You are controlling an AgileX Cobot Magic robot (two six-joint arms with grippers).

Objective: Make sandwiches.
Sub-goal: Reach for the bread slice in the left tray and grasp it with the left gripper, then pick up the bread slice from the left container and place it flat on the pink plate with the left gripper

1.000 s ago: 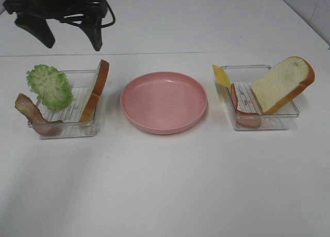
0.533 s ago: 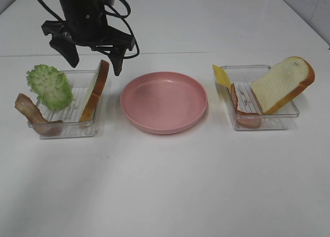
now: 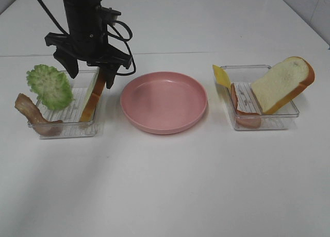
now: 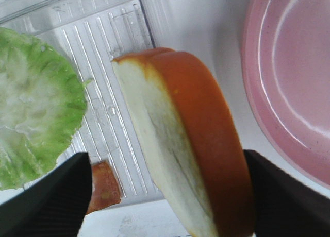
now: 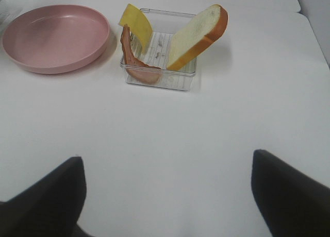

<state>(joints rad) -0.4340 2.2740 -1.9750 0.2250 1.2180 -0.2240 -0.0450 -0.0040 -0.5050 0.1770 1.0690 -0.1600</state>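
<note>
My left gripper (image 3: 90,69) is open and low over the left clear tray (image 3: 64,130), its fingers on either side of the top of an upright bread slice (image 3: 92,100). The left wrist view shows this bread (image 4: 191,139) between the dark fingertips (image 4: 46,201), not clamped. The lettuce (image 3: 49,86) and a bacon strip (image 3: 31,116) lean on that tray's left side. The right tray (image 3: 268,123) holds the other bread slice (image 3: 283,85), the yellow cheese (image 3: 223,76) and a bacon strip (image 3: 240,107). My right gripper (image 5: 165,196) is open and empty, hanging over bare table short of that tray (image 5: 160,80).
The round pink plate (image 3: 164,100) sits between the two trays, close to the left gripper's right finger. It also shows in the left wrist view (image 4: 294,77) and the right wrist view (image 5: 54,36). White table (image 3: 170,185) stretches in front.
My left arm has come forward and down from the back left, until its open fingers straddle the bread in the left tray. Nothing else has moved.
</note>
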